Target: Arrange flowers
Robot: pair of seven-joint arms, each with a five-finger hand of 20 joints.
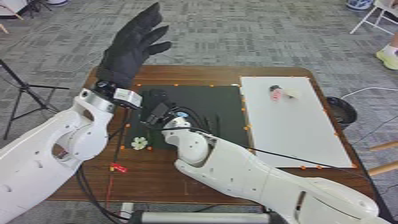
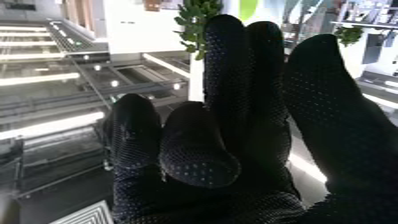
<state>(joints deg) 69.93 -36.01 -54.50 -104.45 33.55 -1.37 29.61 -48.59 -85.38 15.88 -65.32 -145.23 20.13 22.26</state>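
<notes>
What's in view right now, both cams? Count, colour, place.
table: 1, brown wood, centre
mat: 1, black, on table, left of board
board: 1, white, table's right side
markers: several, orange, along mat and board edges
flower: 1, pale yellow-green, mat's near-left corner
small cluster: 1, pink, white and dark, board's far half; pieces uncountable
small piece: 1, red, table, nearer than mat
bin: 1, black, right of table
tripod: 1, black, left of table
floor: 1, grey
plants: at least 2, green, background
ceiling lights: several, white, background
arms: 2, white, from bottom edge
left hand: 1, black, raised by table's far-left corner
right hand: 1, black, over mat
</notes>
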